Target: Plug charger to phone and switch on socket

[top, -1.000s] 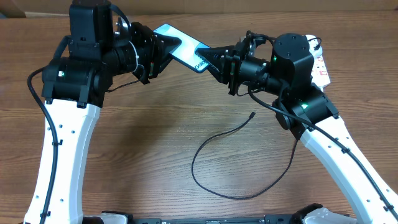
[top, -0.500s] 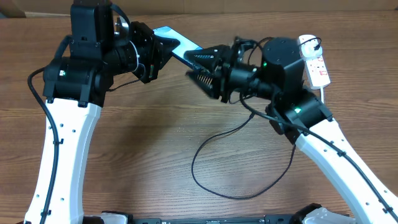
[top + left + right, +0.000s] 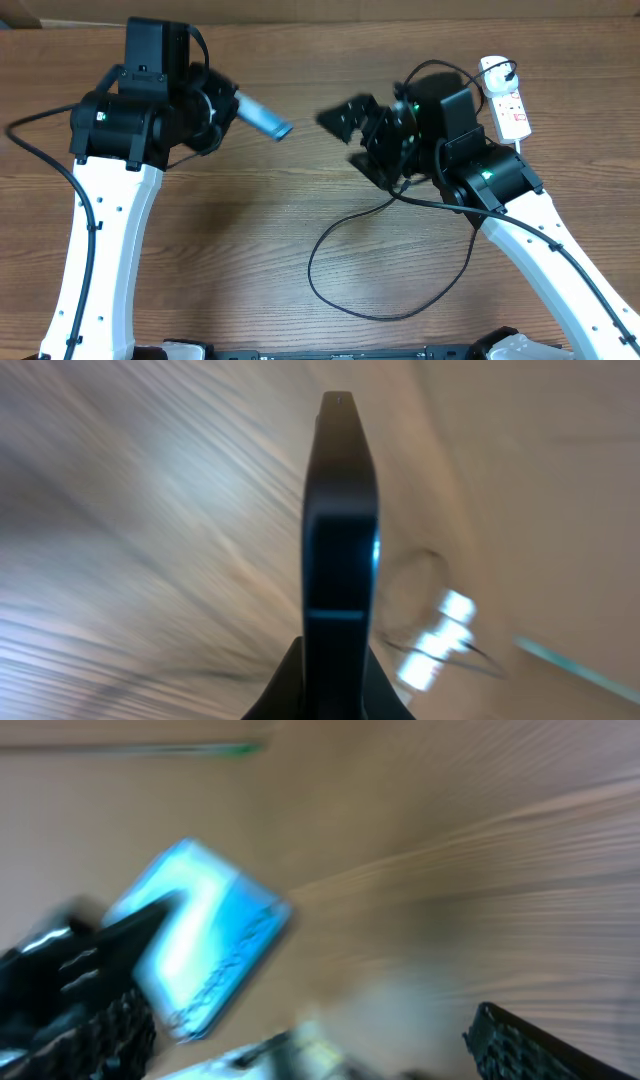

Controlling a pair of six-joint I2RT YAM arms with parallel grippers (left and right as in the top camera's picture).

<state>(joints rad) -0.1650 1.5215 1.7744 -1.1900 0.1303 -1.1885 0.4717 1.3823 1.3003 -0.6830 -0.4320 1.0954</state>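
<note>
The phone is off the table, tilted, with my left gripper shut on one end. In the left wrist view the phone stands edge-on between the shut jaws. My right gripper hangs open to the phone's right, apart from it. In the blurred right wrist view the light blue phone lies beyond the open right gripper. The charger loops as a thin black cable on the table, its near end running under the right arm. The white socket lies at the far right.
The wooden table carries little else. The right arm's white link crosses the front right, the left arm's white link the front left. A pale wall edge borders the far side.
My right gripper let go of the phone, opened wide and pulled back to the right. My left arm swung the phone away to the left, still gripping it.
</note>
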